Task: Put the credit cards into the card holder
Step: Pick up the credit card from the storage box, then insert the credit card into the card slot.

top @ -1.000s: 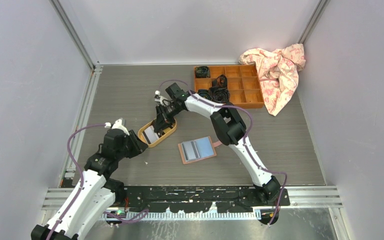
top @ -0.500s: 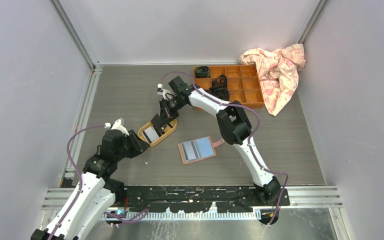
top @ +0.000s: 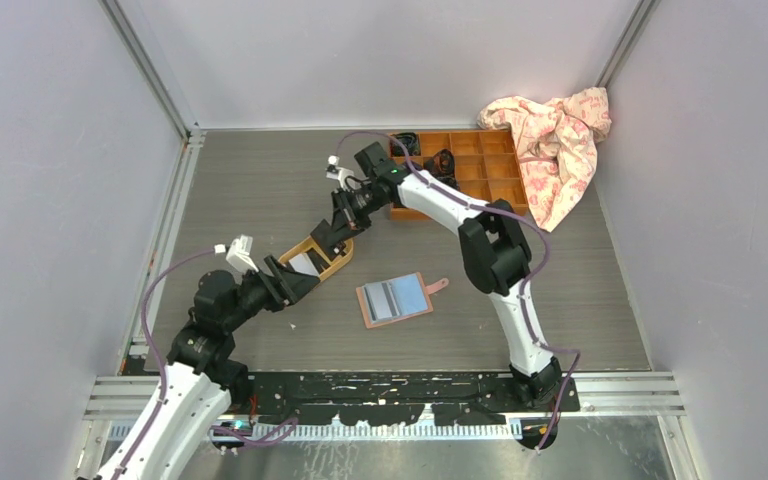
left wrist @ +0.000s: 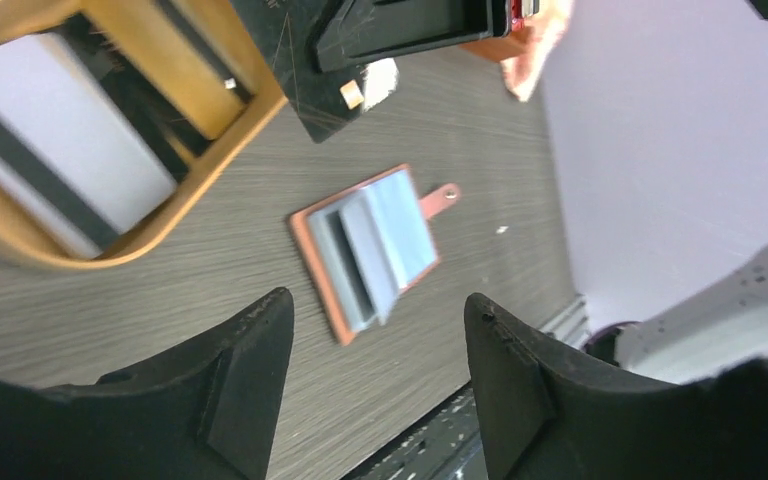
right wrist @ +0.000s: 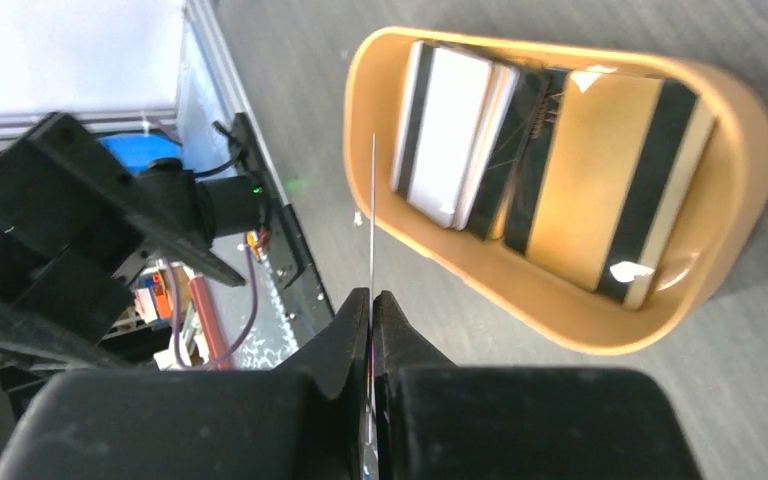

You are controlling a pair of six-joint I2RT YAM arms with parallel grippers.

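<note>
Card (right wrist: pixel 372 200), thin, seen edge-on, stands straight out from the right gripper (right wrist: pixel 372 295), whose fingers are pressed together on its lower edge. It hangs clear of the yellow tray (right wrist: pixel 560 335), just off the rim nearest the gripper.

Remaining cards (right wrist: pixel 450 140) lie in the tray beyond the fingertips: a white stack, with a tan black-striped one beside it.

Card holder (top: pixel 395 298) lies open and flat on the table, pockets up, snap tab pointing right. It is well apart from the right gripper, back toward the arm bases. It lies directly ahead of the left gripper (left wrist: pixel 375 300), framed between its fingers.

Change: a second ago the right gripper is down in the tray, jaws slightly apart. Now it is raised at the tray's far end, closed on one card. The left gripper spreads wider than before, holds nothing, and reaches in to the tray's near end.

Reading: one card is out of the tray and none appears to be in the holder yet. Carrying it to the pockets comes next, or possibly a handover to the open left fingers.

Writing: none legible. Only black stripes show on the cards, and no brand shows on the holder or tray.
</note>
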